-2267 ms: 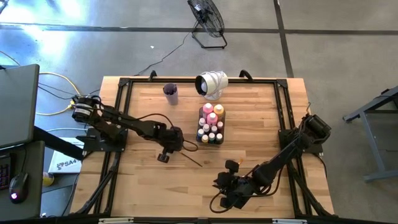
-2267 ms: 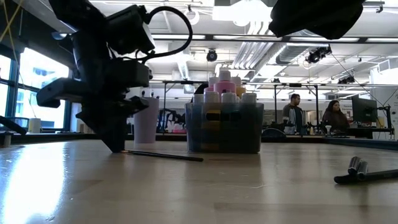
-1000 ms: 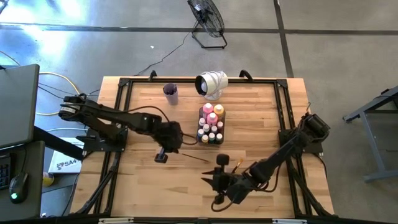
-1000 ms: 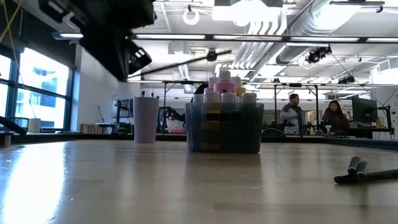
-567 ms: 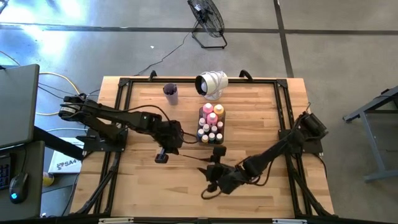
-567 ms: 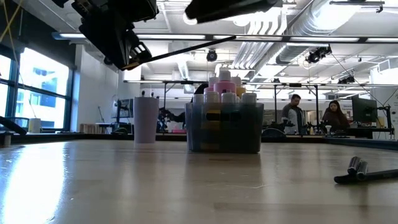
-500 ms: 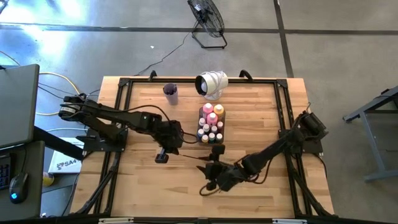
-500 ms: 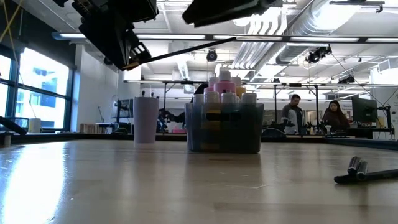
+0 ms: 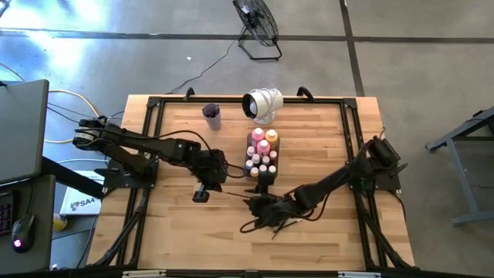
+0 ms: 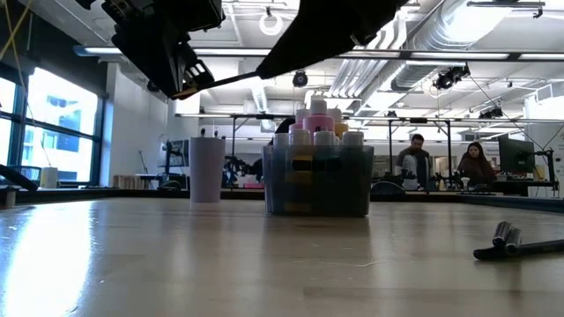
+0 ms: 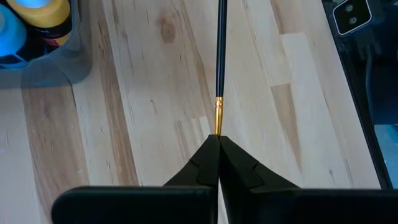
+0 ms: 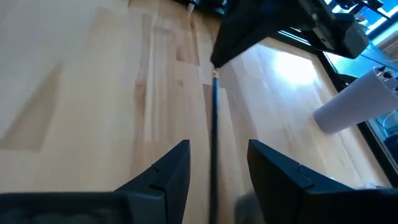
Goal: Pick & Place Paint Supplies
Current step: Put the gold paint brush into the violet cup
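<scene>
Writing is scarce: the only legible mark is a partial "SA4" on a white box (image 9: pixel 77 203) lying on the floor off the tabletop's left edge; the bottles show no readable labels.

The paintbrush (image 11: pixel 219 59) is thin and long, with a dark handle, a short gold ferrule and its bristle end hidden inside the left hand (image 11: pixel 219 140), whose fingers are pressed fully together on it. It is held clear of the tabletop (image 9: pixel 185 239), just left of the clear grey tray (image 9: pixel 262 158), with its handle reaching out toward the tray's near corner. In the low view the brush (image 10: pixel 233 77) slants up above the tray (image 10: pixel 317 180).

The right hand (image 12: pixel 214 155) stands with its fingers parted on either side of the brush handle (image 12: pixel 214 118), not closed on it; seen from above it (image 9: pixel 258 205) sits just in front of the tray.

The tray holds the paint bottles (image 9: pixel 262 150): larger pink and orange ones at the back, tiny white-capped ones in rows in front. A lilac cup (image 9: pixel 211 116) stands well left of and behind the tray. More dark brushes (image 10: pixel 515 242) lie on the tabletop well to the tray's right in the low view.
</scene>
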Controlling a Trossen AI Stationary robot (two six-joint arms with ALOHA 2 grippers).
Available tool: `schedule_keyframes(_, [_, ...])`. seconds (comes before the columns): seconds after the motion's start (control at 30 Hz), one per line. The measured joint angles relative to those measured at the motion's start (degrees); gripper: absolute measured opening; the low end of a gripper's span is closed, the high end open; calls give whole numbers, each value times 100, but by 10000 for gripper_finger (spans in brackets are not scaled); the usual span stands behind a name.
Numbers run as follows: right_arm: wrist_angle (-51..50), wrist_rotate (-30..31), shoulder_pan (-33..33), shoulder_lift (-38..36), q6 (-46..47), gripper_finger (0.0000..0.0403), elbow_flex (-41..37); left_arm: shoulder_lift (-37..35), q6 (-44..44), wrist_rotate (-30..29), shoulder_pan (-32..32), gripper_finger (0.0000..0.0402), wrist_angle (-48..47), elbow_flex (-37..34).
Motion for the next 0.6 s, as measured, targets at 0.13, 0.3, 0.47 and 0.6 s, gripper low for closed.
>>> schedule_keyframes(0.13, [-339,-80,-136,0,146,150,0,0,1,4,0,0,0,0])
schedule_keyframes(0.3, [-476,-277,-197,0,207,135,0,-2,1,4,0,0,-2,2])
schedule_keyframes(0.47, [-472,-290,-182,0,192,102,0,-2,5,4,0,0,0,4])
schedule_keyframes(0.6, [-472,-290,-189,0,192,73,0,-2,7,2,2,0,0,7])
